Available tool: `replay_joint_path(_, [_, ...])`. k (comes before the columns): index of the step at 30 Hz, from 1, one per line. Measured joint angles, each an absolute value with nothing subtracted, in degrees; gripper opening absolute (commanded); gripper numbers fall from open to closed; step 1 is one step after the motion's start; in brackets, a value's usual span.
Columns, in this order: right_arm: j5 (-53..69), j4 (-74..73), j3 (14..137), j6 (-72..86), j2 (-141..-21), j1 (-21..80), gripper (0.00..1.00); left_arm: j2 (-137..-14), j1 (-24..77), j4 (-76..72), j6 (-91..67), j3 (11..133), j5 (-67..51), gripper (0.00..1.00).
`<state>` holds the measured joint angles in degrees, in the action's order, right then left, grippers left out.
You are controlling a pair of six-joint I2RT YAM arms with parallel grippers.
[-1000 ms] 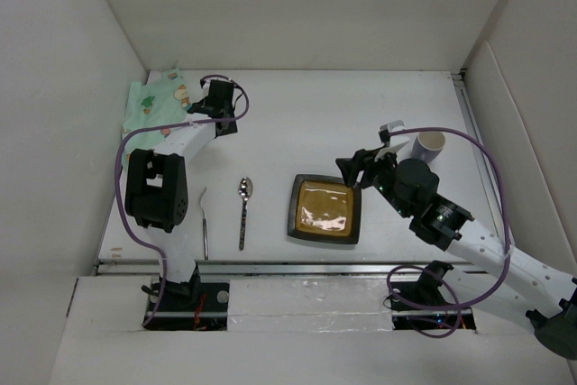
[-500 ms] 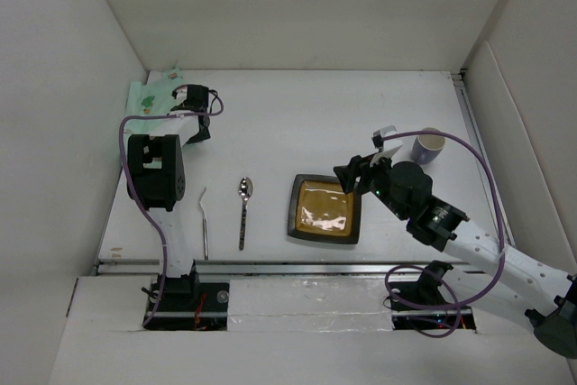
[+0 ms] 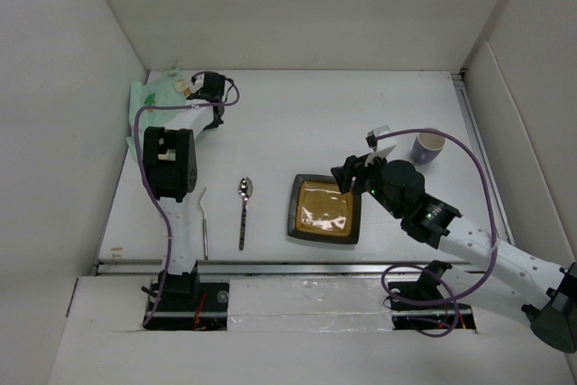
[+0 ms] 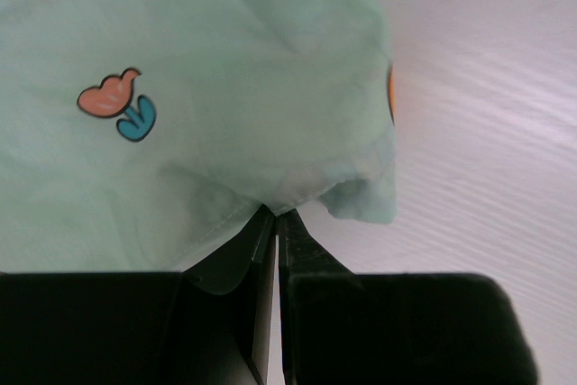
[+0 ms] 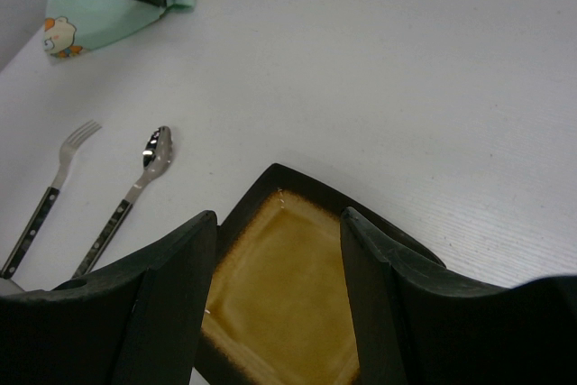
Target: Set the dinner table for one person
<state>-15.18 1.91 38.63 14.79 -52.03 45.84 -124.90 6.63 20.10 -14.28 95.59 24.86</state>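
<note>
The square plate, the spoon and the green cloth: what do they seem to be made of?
The square plate looks like glazed ceramic: dark rim, glossy amber centre with reflections. The spoon seems polished metal, its bowl shiny; the handle is dark, perhaps plastic. The green cloth looks like thin matte fabric: it wrinkles and carries printed cartoons.

Both arms pair white links with black joint housings. The left arm (image 3: 180, 236) carries a boxy black housing (image 3: 169, 164); the right arm (image 3: 478, 245) shows small dark dots along its white link. A purple cable (image 3: 487, 188) loops beside each. The left gripper (image 4: 275, 218) and right gripper (image 5: 279, 223) each have 2 matte black fingers (image 5: 167, 295), wedge-shaped and tapering toward the tips.
</note>
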Motion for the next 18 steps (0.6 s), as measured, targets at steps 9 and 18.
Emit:
replay_joint_path(9, [-18.6, 1.5, 40.7, 14.8, -55.9, 45.8, 0.6, -124.9, 22.7, 17.6, -11.4, 107.5, 17.2, 0.0])
replay_joint_path(18, [-21.6, 1.7, 40.9, 15.6, -55.9, 45.8, 0.13, -124.5, 33.1, 15.8, -7.1, 112.1, 15.5, 0.65])
